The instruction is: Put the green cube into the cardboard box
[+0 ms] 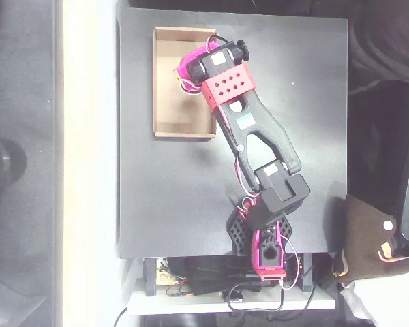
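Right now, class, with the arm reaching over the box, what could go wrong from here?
1. The gripper hangs over the box, hiding its fingers; the cube cannot be seen, so a release may be mistimed.
2. The arm crosses the box's right wall; pulling back low could drag the light tray across the table.
3. The gripper sits near that wall, so a dropped cube might bounce out.

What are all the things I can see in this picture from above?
Cardboard box: one, tan, shallow, upper left of the table.
Table: one, black, square, middle of the picture.
Cables: a bundle, dark and red, below the table's lower edge.
Green cube: cannot tell where it is; the arm's head covers part of the box.
Robot arm: one, black with red and magenta parts, reaching from the lower edge up over the box.
Gripper: one, magenta, over the box; jaws hidden.
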